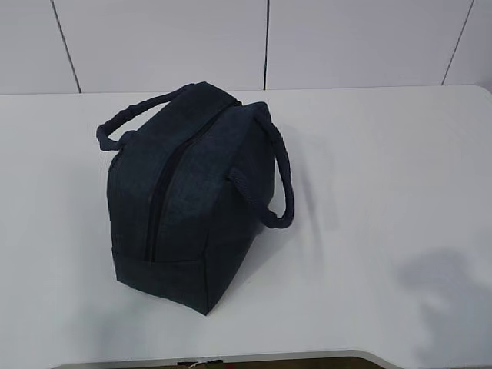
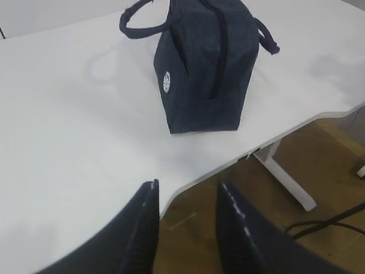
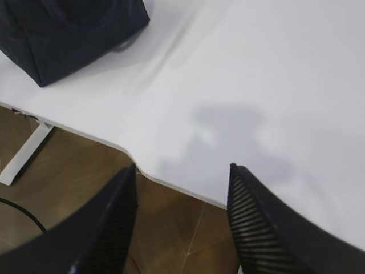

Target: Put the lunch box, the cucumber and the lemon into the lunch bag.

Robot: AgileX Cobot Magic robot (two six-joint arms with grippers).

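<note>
The lunch bag (image 1: pixel 192 196) stands upright on the white table (image 1: pixel 384 169), left of the table's middle in the exterior view. It is a boxy dark navy fabric bag. Its zipper (image 1: pixel 165 192) runs along the top ridge as a dark line and appears drawn shut. Two loop handles flank the zipper: one (image 1: pixel 127 119) lies at the far left of the bag, the other (image 1: pixel 280 184) hangs over the bag's right side.

In the left wrist view, a round white logo (image 2: pixel 166 81) sits on the bag's side panel near the corner with its end panel; any writing on it is too small to read. No other label is legible on the bag.

The left gripper (image 2: pixel 188 228) is in front of the bag, near the table's front edge, well apart from the bag. Its jaws stand parted with nothing between them; bare floor shows through the gap.

The right gripper (image 3: pixel 182 222) is to the right of the bag, over the table's front edge, also well apart from the bag. Its jaws stand wide apart and empty. Its shadow (image 1: pixel 446 284) falls on the table right of the bag.
</note>
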